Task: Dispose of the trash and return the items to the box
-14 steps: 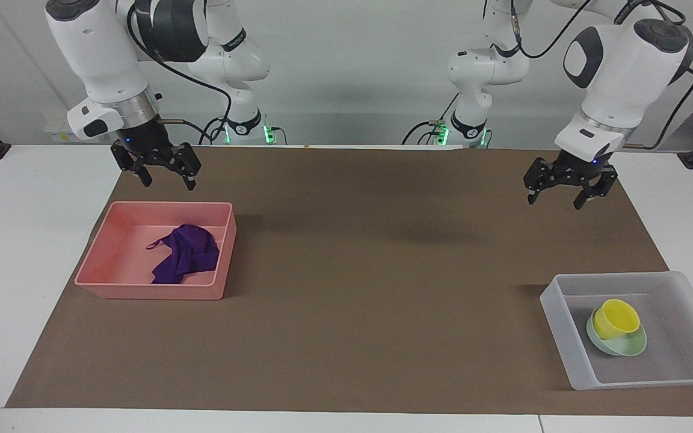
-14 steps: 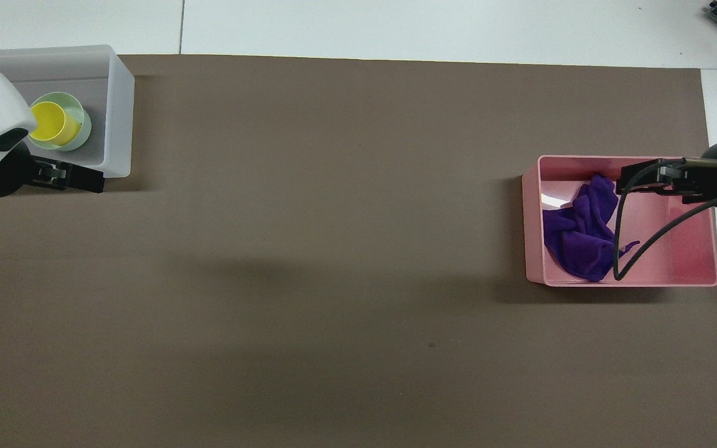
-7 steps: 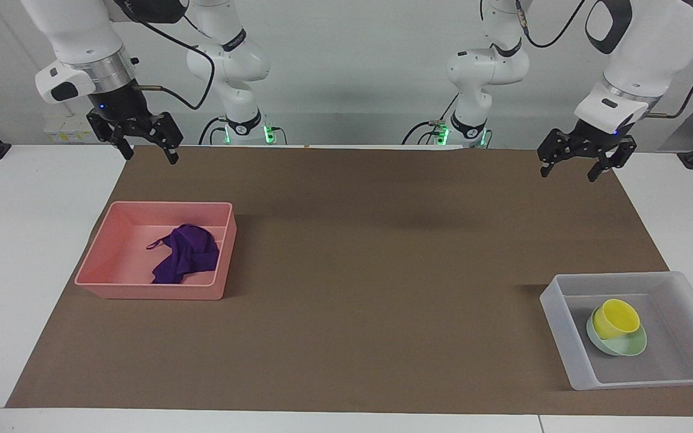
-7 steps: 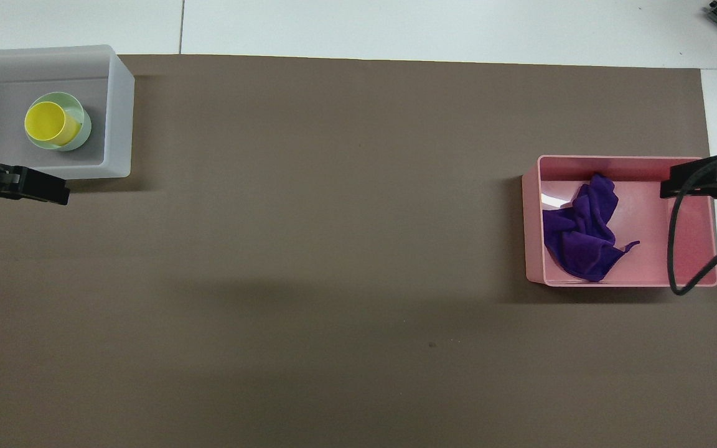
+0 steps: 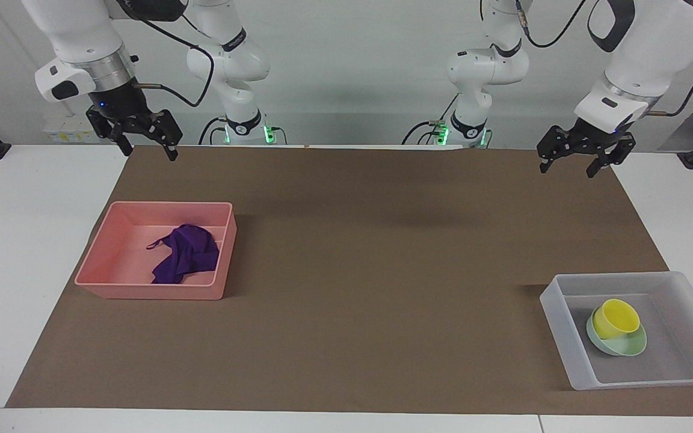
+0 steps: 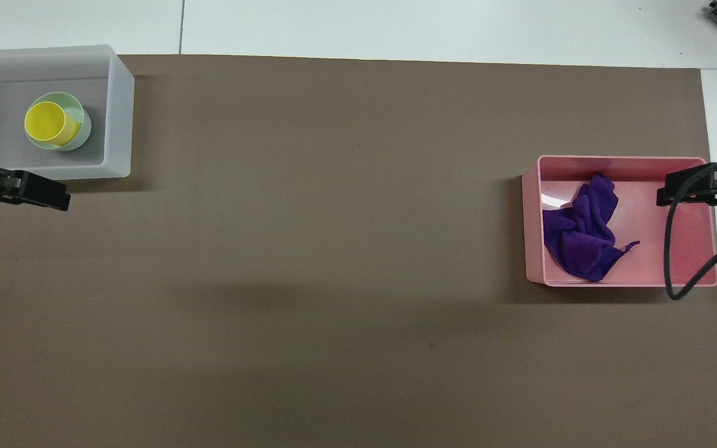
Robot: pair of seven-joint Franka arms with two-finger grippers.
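2 grippers hang raised over the robots' edge of the brown mat [image 5: 382, 270], both spread wide and holding nothing: the right gripper [image 5: 146, 147] at its own arm's end, the left gripper [image 5: 568, 163] at the other end. Farther from the robots, the purple rag [image 5: 185, 260] lies crumpled in the pink tray [image 5: 148, 292]. Farthest out, toward the left arm's end, the yellow cup [image 5: 616, 317] sits tilted in the mint-green bowl [image 5: 626, 347] inside the translucent box [image 5: 563, 328].
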